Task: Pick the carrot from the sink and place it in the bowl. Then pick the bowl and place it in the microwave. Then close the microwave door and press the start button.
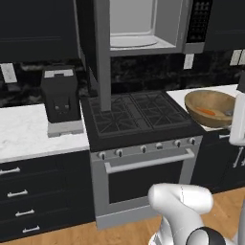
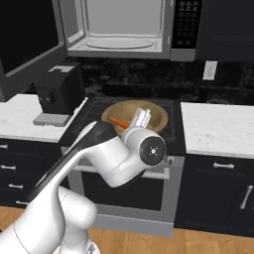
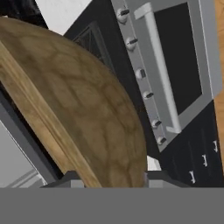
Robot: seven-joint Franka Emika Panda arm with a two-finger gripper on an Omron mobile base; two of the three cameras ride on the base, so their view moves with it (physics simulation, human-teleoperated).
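**Bowl with carrot held in the air below the open microwave**

From the left base view, the bowl hung tilted at the right, over the edge of the white bench beside the stove, with the carrot lying inside it. Above, the microwave stood open — its door swung out edge-on, the white turntable visible inside. A black coffee machine sat on the bench at the left.

From the right base view, the bowl appeared over the stove top, just behind the arm's wrist, the carrot showing at its near side. The tool reached in over the bowl's near rim. The microwave door stood wide at the left.

In the hand view, the bowl's outer wall lay directly against the camera, and the tool pinched the rim between its dark tips. The oven door and its knobs lay beyond.
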